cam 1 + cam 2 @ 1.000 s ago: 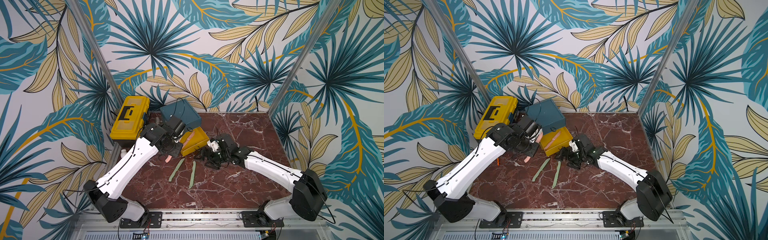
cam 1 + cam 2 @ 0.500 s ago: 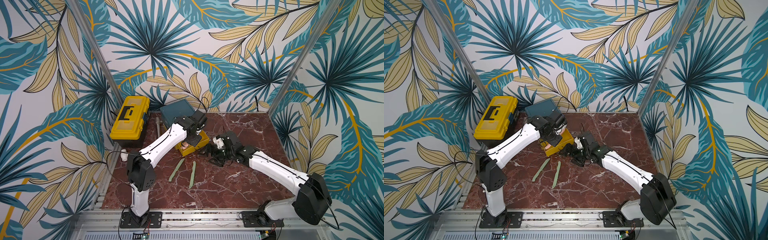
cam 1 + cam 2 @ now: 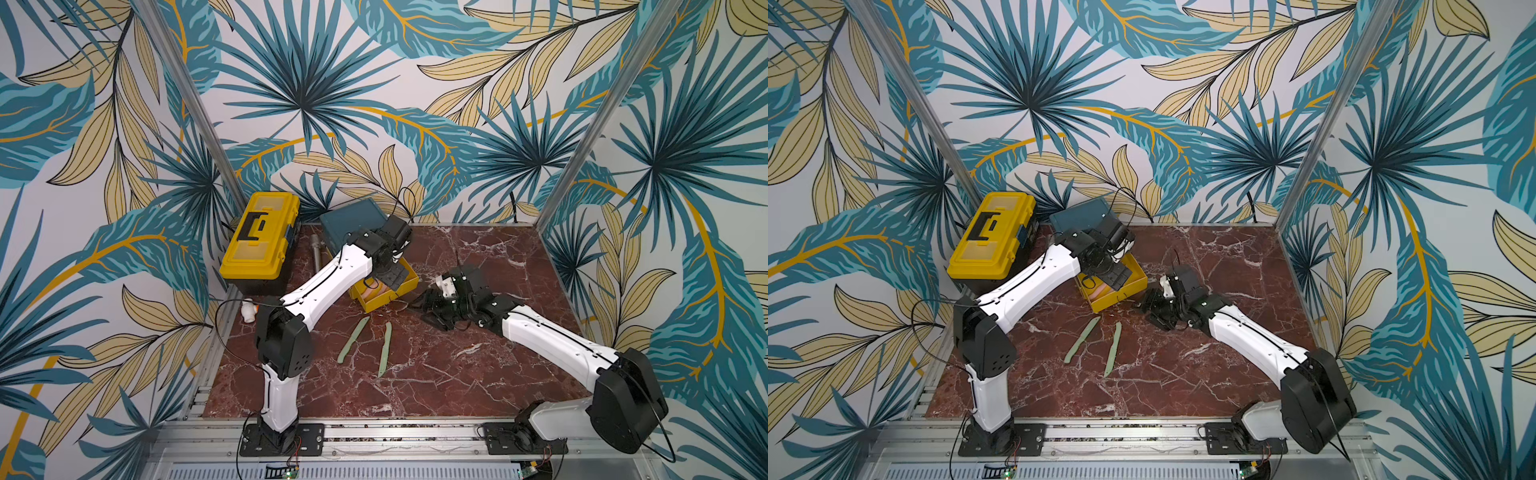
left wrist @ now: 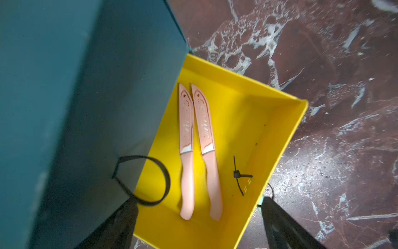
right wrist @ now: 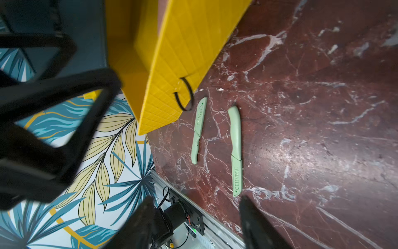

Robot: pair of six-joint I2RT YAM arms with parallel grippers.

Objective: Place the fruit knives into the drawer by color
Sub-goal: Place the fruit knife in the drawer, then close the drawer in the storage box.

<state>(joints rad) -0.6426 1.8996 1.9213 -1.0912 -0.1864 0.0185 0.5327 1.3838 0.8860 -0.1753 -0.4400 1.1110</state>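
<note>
My left tool [image 3: 390,277], wide open and empty, over the drawer [image 4: 247,97] with both pink knives [image 4: 187,151]. Right tool [image 5: 197,207], part-open and empty, near green knives [image 5: 235,151] flat on the desk [image 5: 323,129]: probably light, stiff, slick; pinch mid-handle.

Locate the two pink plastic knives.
In the left wrist view, both pink plastic knives lie side by side inside the pulled-out yellow drawer, beside the dark teal chest.

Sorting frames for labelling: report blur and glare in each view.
Left wrist view: pink knives sharp, left gripper's fingers blurred and dark. Right wrist view: green knives crisp, lettering legible, soft sheen on the table. Both top views: evenly lit, sharp throughout.
</note>
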